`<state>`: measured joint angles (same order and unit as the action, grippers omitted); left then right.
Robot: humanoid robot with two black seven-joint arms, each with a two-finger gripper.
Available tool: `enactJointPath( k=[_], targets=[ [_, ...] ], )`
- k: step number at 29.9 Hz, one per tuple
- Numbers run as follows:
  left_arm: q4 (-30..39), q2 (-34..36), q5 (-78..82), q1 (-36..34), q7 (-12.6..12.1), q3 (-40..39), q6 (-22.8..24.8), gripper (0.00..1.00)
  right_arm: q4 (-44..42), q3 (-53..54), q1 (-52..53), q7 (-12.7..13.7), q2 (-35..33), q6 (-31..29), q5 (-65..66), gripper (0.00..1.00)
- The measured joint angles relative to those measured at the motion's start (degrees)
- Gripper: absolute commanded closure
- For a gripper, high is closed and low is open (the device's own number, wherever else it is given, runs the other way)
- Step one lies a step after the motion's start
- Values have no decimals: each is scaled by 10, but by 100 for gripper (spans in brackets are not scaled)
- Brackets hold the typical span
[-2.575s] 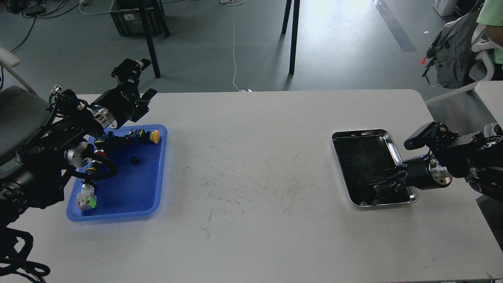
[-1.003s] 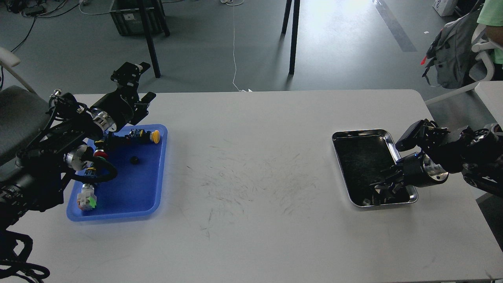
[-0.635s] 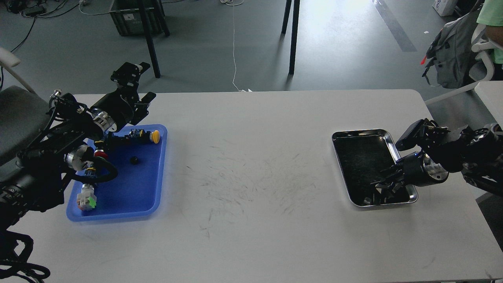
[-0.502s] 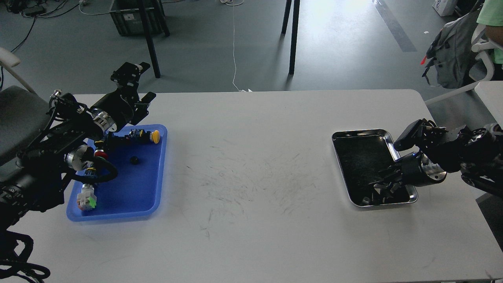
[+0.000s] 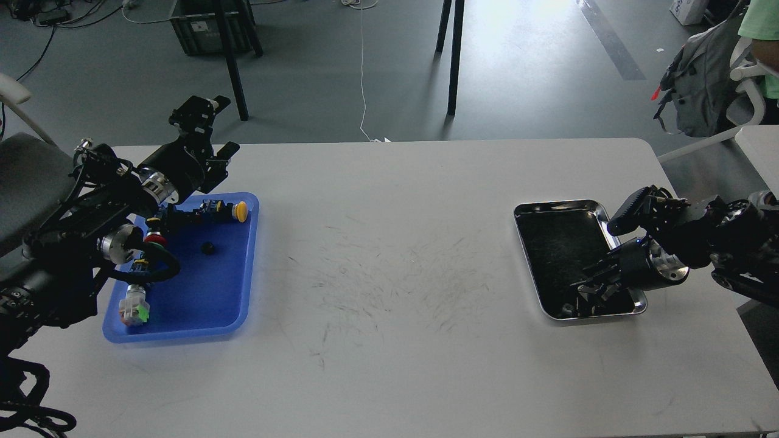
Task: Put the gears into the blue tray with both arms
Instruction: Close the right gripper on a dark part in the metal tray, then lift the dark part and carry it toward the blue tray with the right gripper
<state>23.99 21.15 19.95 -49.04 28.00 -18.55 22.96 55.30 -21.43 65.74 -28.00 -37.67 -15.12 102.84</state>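
We see the blue tray [image 5: 201,316] lying flat on the left side of the desk [image 5: 389,243], bright blue with rounded corners and a low raised rim. One gear [image 5: 208,247], a tiny black round piece, sits on the tray floor in its far half, towards the right rim and clear of it. Over on the right, dark bits lie in the near end of the steel tray [image 5: 560,210]; we cannot tell whether they are gears.

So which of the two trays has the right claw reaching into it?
The steel tray on the right, shiny-rimmed and dark inside: the right claw is over its near end. The blue tray sits far left.
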Motion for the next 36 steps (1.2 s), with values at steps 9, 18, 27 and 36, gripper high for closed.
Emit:
enactJointPath(
  k=[9,18,27,36],
  targets=[
    [0,-1,0,0,0,0,0,1,1,0,-1,0,1,0,1,72],
    [0,3,0,0,0,0,0,1,2,-1,-1,0,1,0,5,86],
    [0,3,0,3,0,0,-1,1,2,0,3,0,1,0,5,94],
    [0,4,0,7,0,0,0,1,-12,5,34,0,2,2,2,98]
  ],
)
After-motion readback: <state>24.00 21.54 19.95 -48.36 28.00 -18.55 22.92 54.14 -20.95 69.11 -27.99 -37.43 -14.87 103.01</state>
